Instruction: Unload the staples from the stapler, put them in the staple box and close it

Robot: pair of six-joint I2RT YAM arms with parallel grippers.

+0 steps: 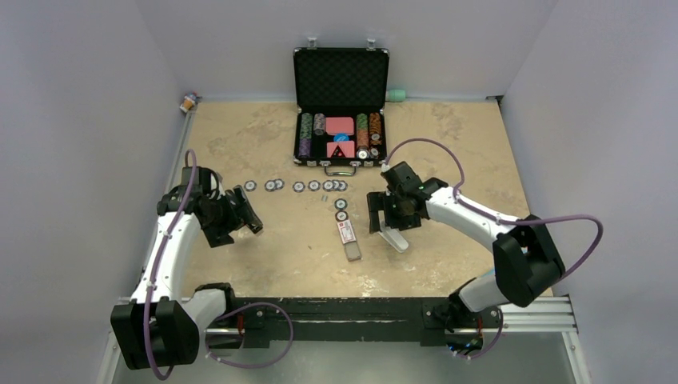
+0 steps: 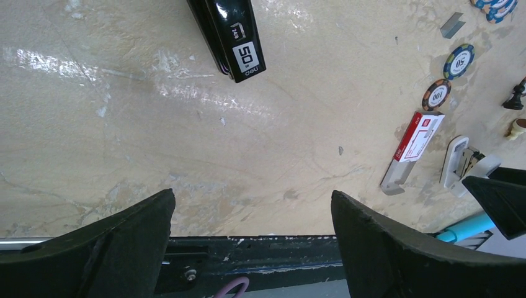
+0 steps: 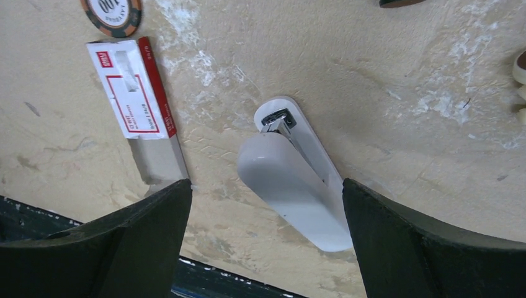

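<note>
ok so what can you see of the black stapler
Only one end of the black stapler shows in the left wrist view; the rest runs off the top edge. It is a slim, glossy black bar, plastic by its look, with a white label reading 50 near its rounded tip. It looks shut, with no metal track showing. It lies flat on the tan table, ahead of the open left gripper, which does not touch it.
</note>
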